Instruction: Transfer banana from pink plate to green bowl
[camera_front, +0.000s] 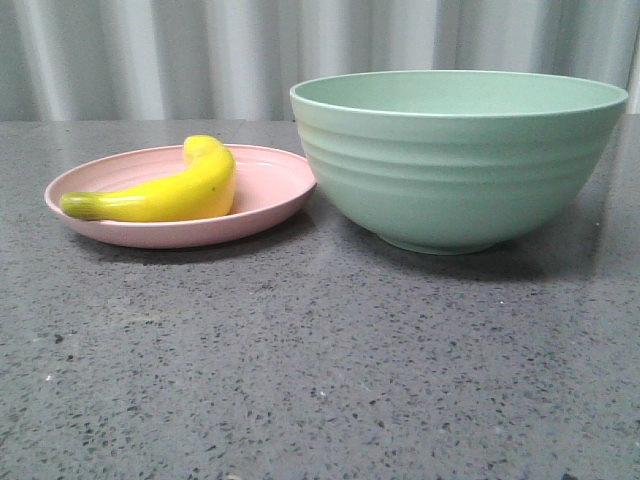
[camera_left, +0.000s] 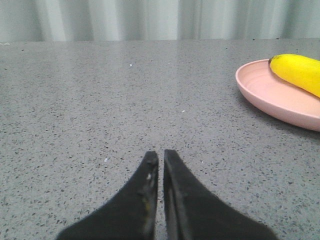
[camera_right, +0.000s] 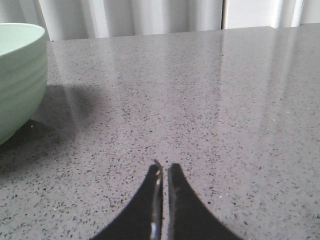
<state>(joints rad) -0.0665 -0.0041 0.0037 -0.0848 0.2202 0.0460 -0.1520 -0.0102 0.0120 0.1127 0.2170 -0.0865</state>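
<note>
Desk (camera_front: 320, 380) surface, grey with dark speckles, is filling the nearest part of the front view and is carrying both vessels. In the wrist views, the left end effector (camera_left: 161, 156) and the right end effector (camera_right: 164, 169) are each sitting low over bare desk with the black fingertips drawn together, leaving only a hairline slit and gripping nothing.

Further back on the left, the pink plate (camera_front: 270, 190) is resting flat on the desk, shallow, matte, with a low rim. The banana (camera_front: 175, 190) is lying inside it, across the plate's left and middle portion. Its skin is showing smooth, bright yellow and plastic-looking; the greenish stem end is pointing toward the plate's left rim, and the curved body is arching up toward the far side. The left wrist view is showing the plate (camera_left: 272, 95) and one banana end with a dark tip (camera_left: 300, 70) off to one side of the fingers.

On the right, the green bowl (camera_front: 460, 170) is standing upright, deep, pale mint, with horizontal ridges; its wall is sitting just beside the plate's right rim. The right wrist view is catching its edge (camera_right: 20, 75).

Behind everything, a pale pleated curtain (camera_front: 150, 60) is hanging.
</note>
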